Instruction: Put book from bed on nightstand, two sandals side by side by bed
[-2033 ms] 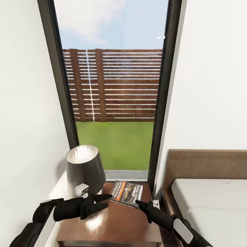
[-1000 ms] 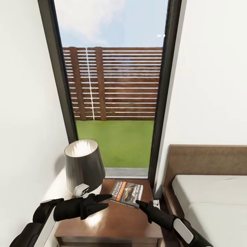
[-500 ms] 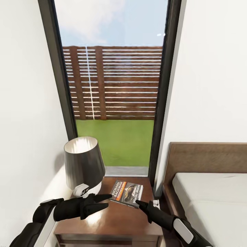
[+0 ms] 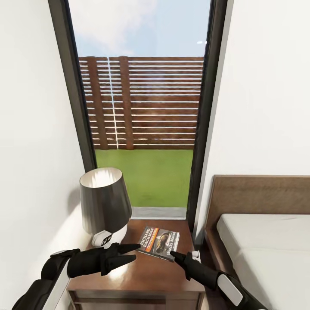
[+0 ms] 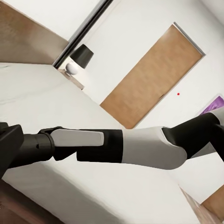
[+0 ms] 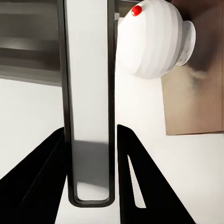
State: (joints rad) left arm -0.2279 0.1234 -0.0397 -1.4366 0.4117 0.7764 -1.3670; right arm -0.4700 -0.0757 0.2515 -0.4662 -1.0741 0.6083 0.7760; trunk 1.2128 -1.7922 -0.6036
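Observation:
The book is held in my right gripper above the glossy brown nightstand, with its dark cover and orange title facing up. My left gripper hovers open just left of the book, its two black fingers spread and empty. My right gripper holds the book by its edge. In the right wrist view its fingers stand apart with the book between them. The bed with its brown headboard is at the right. The sandals are out of view.
A dark-shaded lamp with a round white base stands on the nightstand's back left. A tall dark-framed window lies behind, white walls on either side. Across the bed, the left wrist view shows a second nightstand with a lamp and a wooden door.
The whole picture has shifted as the camera moved: nightstand, lamp and bed now sit a little higher in view. Both grippers and the book keep their places.

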